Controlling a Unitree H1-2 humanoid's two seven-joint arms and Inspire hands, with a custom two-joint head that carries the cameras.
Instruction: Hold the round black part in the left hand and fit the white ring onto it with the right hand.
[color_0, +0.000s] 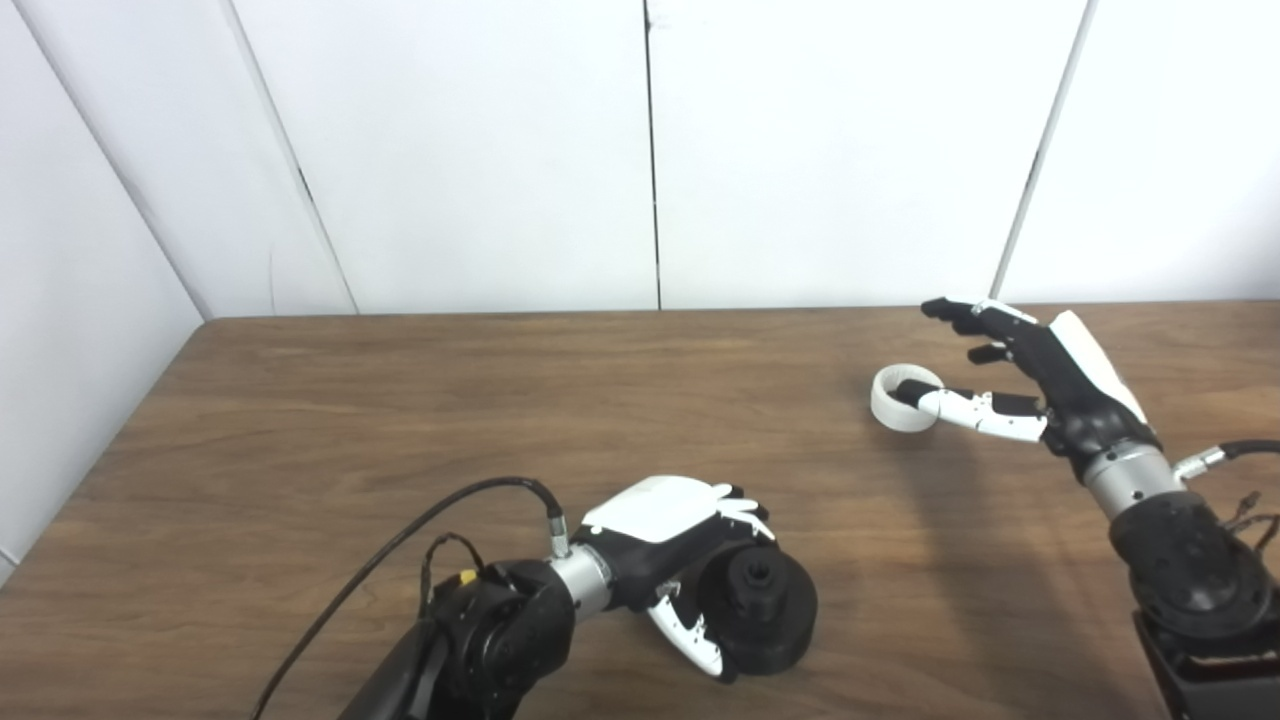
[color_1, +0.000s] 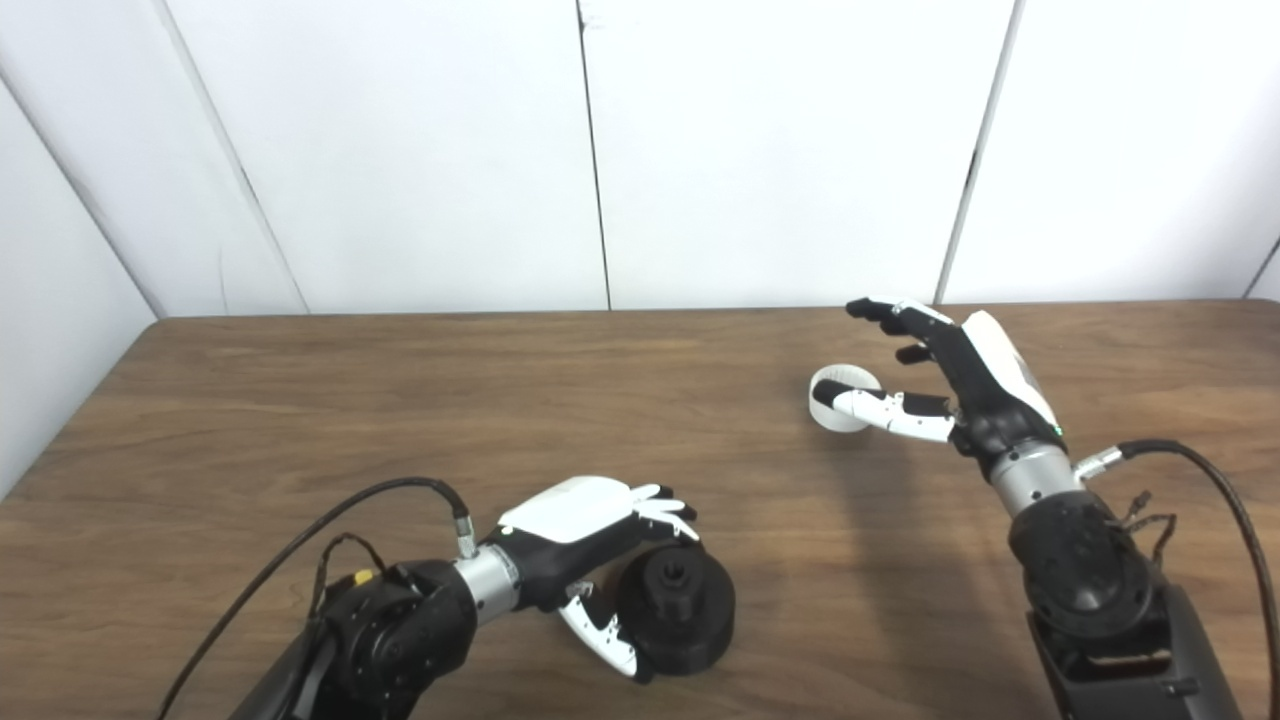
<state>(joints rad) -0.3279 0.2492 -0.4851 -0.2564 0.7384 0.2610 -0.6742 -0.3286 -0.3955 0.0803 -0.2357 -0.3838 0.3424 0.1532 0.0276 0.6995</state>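
Left hand (color_0: 665, 545): fingers wrapped around round black part (color_0: 757, 606), low on brown wooden surface (color_0: 400, 420).
Right hand (color_0: 1040, 375): fingers spread wide; thumb above white ring (color_0: 903, 398).
Room: white wall panels (color_0: 640, 150).

Left hand (color_1: 590, 540) wrapped around round black part (color_1: 675, 605) near front edge of tabletop (color_1: 400, 400); right hand (color_1: 940, 375) spread, thumb above white ring (color_1: 838, 398), toward back right
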